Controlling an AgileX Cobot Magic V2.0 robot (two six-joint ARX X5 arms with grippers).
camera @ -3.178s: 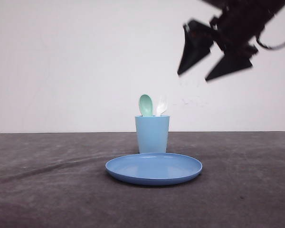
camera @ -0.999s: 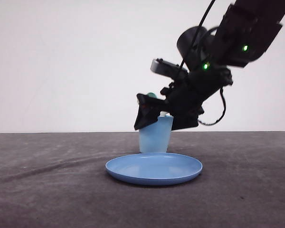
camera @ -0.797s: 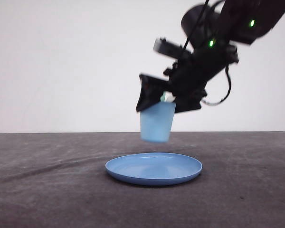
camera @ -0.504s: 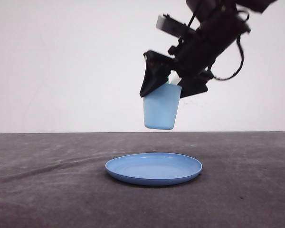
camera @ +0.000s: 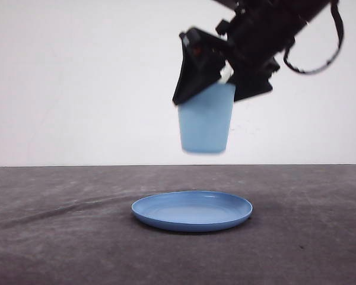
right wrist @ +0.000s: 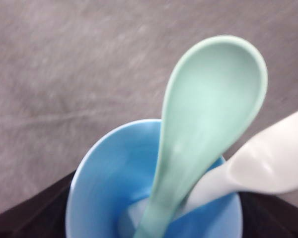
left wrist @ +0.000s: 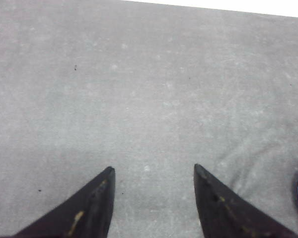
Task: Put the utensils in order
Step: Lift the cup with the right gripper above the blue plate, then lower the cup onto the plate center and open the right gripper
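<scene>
While clamped on the light blue cup (camera: 204,119), my right end effector (camera: 222,71) holds it in the air above the blue plate (camera: 192,210) on the worktop (camera: 59,237). Inside stand the mint-green spoon (right wrist: 208,114) and what appears to be the white fork (right wrist: 268,158). My left end effector (left wrist: 154,173) hangs spread over bare worktop.

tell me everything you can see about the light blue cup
The light blue cup is a smooth, plastic-looking tumbler, tapering toward its base. It hangs upright in the air above the blue plate, touching neither plate nor table, gripped at its rim by the right gripper. In the right wrist view, the cup holds a mint-green spoon and a white fork, both sticking out past the rim.
</scene>
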